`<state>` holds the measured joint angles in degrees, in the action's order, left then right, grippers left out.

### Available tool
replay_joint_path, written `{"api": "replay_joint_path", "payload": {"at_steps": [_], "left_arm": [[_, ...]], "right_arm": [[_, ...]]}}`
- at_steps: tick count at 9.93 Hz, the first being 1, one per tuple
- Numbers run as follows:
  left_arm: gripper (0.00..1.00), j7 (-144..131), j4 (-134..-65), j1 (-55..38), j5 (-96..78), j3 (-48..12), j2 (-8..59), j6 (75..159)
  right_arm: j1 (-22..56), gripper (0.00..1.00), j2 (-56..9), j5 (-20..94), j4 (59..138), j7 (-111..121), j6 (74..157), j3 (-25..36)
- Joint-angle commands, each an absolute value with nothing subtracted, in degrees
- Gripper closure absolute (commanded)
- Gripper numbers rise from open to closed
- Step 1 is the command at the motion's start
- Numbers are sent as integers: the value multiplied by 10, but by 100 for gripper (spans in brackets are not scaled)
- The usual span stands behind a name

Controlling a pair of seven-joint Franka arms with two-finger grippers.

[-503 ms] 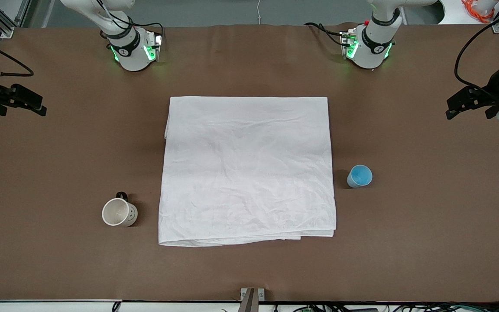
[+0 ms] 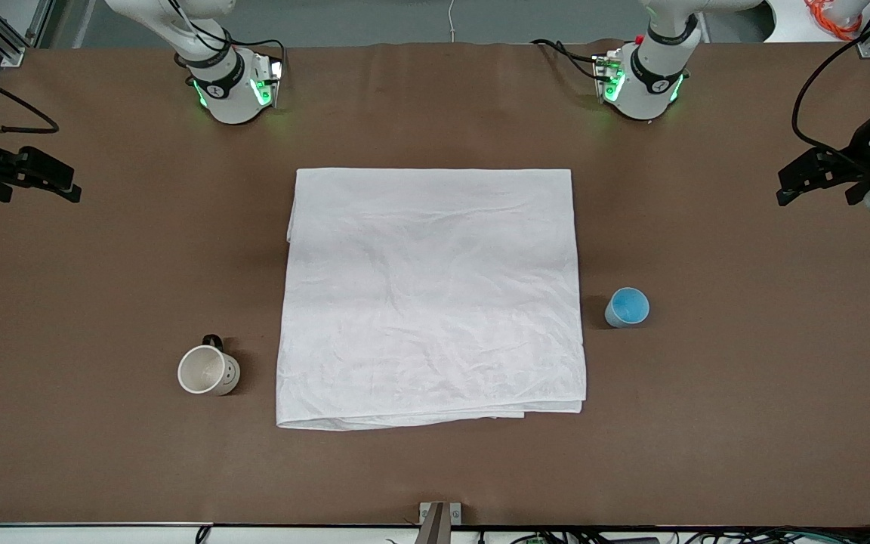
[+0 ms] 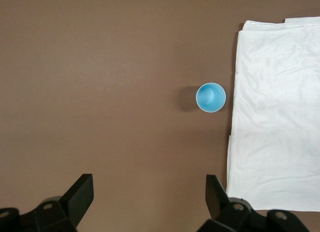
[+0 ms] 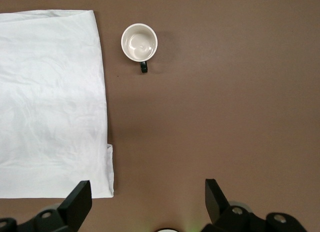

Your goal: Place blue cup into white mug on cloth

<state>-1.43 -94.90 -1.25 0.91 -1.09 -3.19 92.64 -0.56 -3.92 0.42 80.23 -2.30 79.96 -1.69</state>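
Note:
The blue cup (image 2: 627,307) stands upright on the brown table, just off the cloth's (image 2: 432,295) edge toward the left arm's end. It also shows in the left wrist view (image 3: 210,97). The white mug (image 2: 208,369) stands upright on the table, off the cloth toward the right arm's end, nearer the front camera than the cup. It also shows in the right wrist view (image 4: 139,42). My left gripper (image 2: 780,189) (image 3: 149,192) is open and empty, high over the table's left-arm end. My right gripper (image 2: 75,185) (image 4: 147,192) is open and empty over the right-arm end.
The cloth lies flat in the middle of the table, with nothing on it, and shows in both wrist views (image 3: 275,117) (image 4: 50,101). The arm bases (image 2: 231,83) (image 2: 643,79) stand at the table's top edge. A small metal bracket (image 2: 439,514) sits at the front edge.
The left gripper has shifted very slightly. The cup, mug, cloth and right gripper have not moved.

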Motion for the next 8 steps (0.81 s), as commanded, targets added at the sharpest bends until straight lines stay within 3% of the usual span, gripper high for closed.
{"api": "replay_joint_path", "payload": {"at_steps": [1, 2, 4, 8], "left_arm": [[1, -3, -937, -3, 2, -9, -26, 914], [1, -10, -939, -2, 1, -9, -25, 913], [1, -15, -940, -4, 1, -11, -12, 913], [1, -12, -934, -42, 0, -24, 74, 942]], "right_arm": [[-5, 0, -34, 5, 817, -34, 809, -22], [-4, 0, -40, 9, 836, -34, 829, -22], [9, 1, -40, 19, 945, -34, 948, -24], [13, 1, -58, 47, 1121, -34, 1168, -24]]}}
